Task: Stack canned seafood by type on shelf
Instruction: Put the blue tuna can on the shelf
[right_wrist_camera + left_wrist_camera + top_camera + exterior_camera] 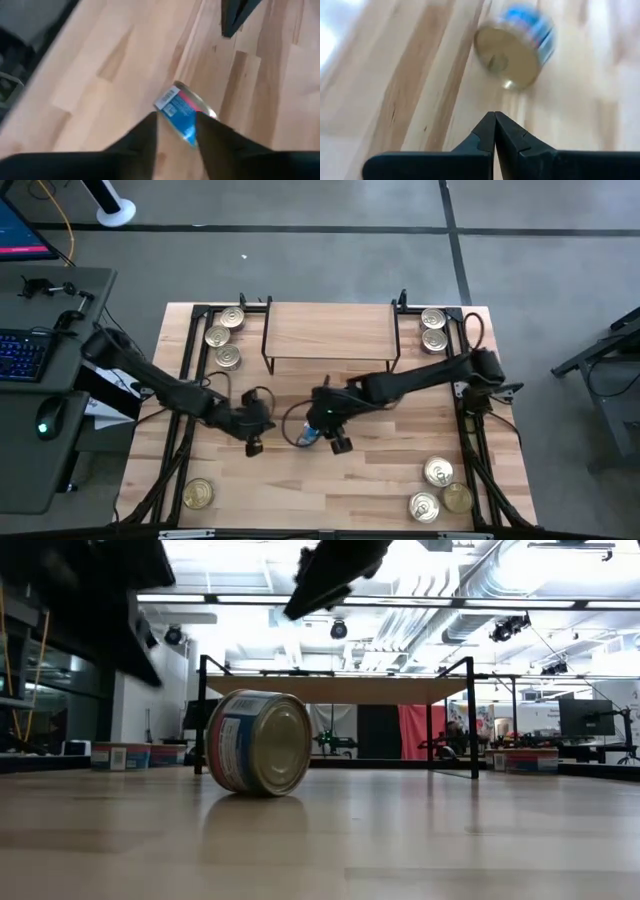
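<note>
Wooden planks fill the middle of the high view: a blue-labelled round tin lies mid-table between the left gripper and right gripper, in front of the light-wood shelf on black wire legs. Low view: that tin stands on its edge. Left wrist view: jaws together, tin beyond. Right wrist view: jaws apart, tin seen between them, unclamped.

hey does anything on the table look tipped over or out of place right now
Yes: one tin stands on its edge mid-table in front of the shelf, lid facing sideways, not flat like the others. The right gripper is open well above it.
</note>
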